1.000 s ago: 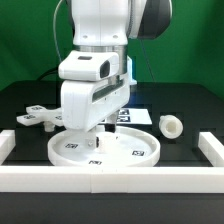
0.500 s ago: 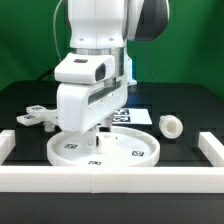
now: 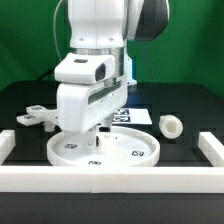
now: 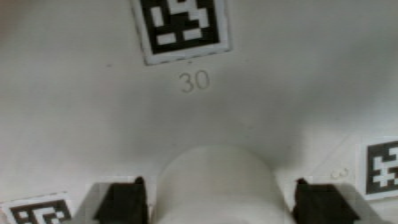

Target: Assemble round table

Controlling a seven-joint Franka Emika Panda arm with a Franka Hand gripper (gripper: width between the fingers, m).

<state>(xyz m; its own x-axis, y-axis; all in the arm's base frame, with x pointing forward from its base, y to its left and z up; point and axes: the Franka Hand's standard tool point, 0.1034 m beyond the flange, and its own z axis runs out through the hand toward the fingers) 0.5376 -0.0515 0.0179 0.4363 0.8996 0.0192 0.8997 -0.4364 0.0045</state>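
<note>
Pincer: gripper pinching raised middle of large rimmed white plastic disc.
Right: short white cylindrical post; left: flat white cross-shaped piece, loose beside disc (nothing joined).

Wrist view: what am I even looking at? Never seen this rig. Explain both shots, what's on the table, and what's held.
The big white machine is a robot arm with a two-finger gripper at its end. The exterior view comes from a camera off the arm. The wrist view comes from a camera on the wrist, looking past the fingers, which are the two dark pads.

On the black table lie loose white table parts. A large rimmed disc sits under the gripper, with a cross-shaped piece at the exterior view's left and a short post at its right. Behind is a flat marker board, and white rails border the front.

The gripper is shut on a rounded white lump, apparently a raised part of the disc.
</note>
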